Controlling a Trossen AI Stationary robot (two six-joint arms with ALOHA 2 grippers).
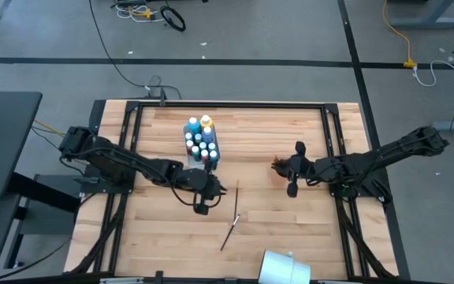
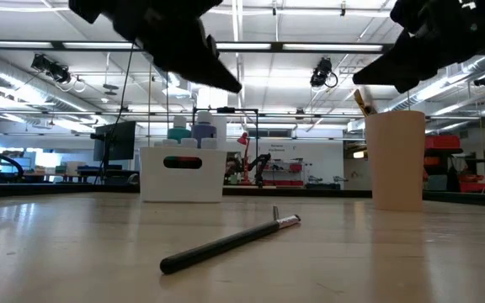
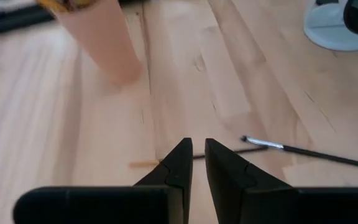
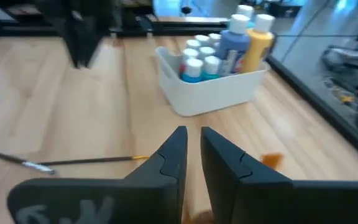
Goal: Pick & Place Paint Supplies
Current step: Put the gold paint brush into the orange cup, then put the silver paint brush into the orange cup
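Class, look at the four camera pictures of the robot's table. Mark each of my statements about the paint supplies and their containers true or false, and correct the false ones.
1. The small paint bottles stand inside a white plastic bin. True.
2. A thin dark-handled paintbrush lies flat on the wooden table. True.
3. The tall tan cup lies tipped over on its side. False: it stands upright, with something sticking out of its top.
4. The left pincer grips the paintbrush. False: nothing sits between its fingers, and the brush lies on the table ahead of it.
5. The right pincer holds a paint bottle. False: it holds nothing, and the bottles are in the bin ahead of it.
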